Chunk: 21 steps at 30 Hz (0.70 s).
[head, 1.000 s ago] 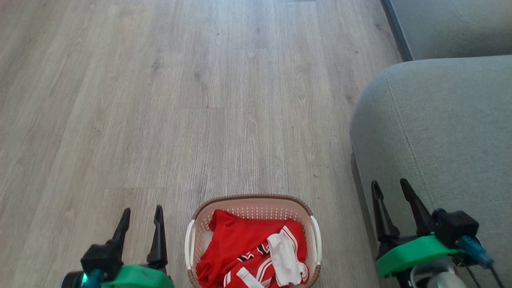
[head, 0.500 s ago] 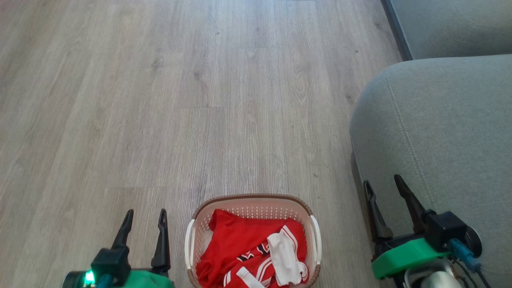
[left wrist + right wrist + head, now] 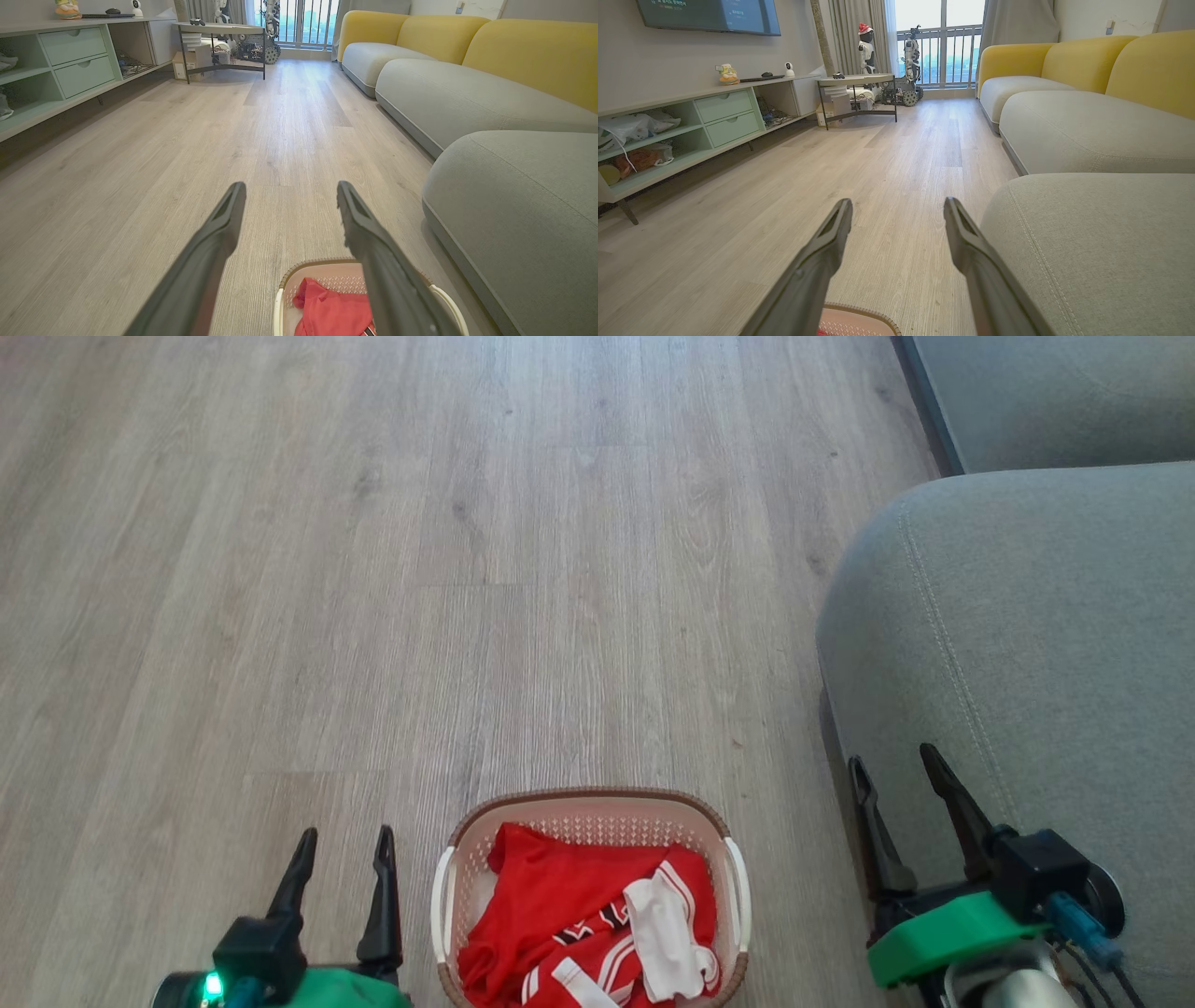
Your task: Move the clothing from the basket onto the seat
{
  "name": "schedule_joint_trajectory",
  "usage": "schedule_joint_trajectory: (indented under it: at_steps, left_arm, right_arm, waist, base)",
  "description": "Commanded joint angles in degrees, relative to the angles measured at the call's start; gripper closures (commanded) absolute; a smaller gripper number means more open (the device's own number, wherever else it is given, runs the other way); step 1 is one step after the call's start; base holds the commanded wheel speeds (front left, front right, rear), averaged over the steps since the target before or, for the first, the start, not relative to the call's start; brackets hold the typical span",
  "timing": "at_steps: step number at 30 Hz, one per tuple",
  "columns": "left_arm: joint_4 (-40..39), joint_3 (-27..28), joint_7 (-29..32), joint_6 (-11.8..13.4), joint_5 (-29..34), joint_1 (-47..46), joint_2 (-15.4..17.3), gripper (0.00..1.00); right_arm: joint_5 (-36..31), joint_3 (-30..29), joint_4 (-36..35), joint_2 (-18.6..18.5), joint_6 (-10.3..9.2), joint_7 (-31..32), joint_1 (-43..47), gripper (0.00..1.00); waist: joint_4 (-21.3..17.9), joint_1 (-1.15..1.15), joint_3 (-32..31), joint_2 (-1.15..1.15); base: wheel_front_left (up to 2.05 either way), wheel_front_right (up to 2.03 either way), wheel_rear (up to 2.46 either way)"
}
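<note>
The oval plastic basket [image 3: 588,794] with little holes holds thin red clothing [image 3: 551,896]. The left gripper [image 3: 345,834] and right gripper [image 3: 890,757] are wide open, empty.

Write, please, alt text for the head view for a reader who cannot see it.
A small cream basket holding crumpled red clothing sits on a wood floor at bottom centre, with a grey-green seat to its right. The left jaws and right jaws flank the basket, open and empty.

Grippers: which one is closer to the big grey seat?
The right gripper: in the head view its fingers overlap the rounded edge of the seat. The left gripper sits on the far side of the basket, over wooden floor.
</note>
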Motion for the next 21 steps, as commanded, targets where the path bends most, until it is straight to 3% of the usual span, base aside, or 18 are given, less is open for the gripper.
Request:
schedule_joint_trajectory:
  at_steps: [1,21]
  left_arm:
    - [-1.58,1.79,-0.79,0.32,-0.45,-2.37,0.33,0.00]
    - [-1.39,1.20,-0.79,-0.12,-1.58,-3.17,0.33,0.00]
  right_arm:
    - [-0.53,1.31,-1.80,-0.78,-0.01,-0.55,-1.08,0.00]
    - [-0.49,0.68,-2.34,-0.78,-0.01,-0.55,-1.42,0.00]
  waist:
    - [0.00,0.00,0.00,0.00]
    - [0.16,0.00,1.43,0.00]
  base:
    - [0.00,0.00,0.00]
    - [0.00,0.00,0.00]
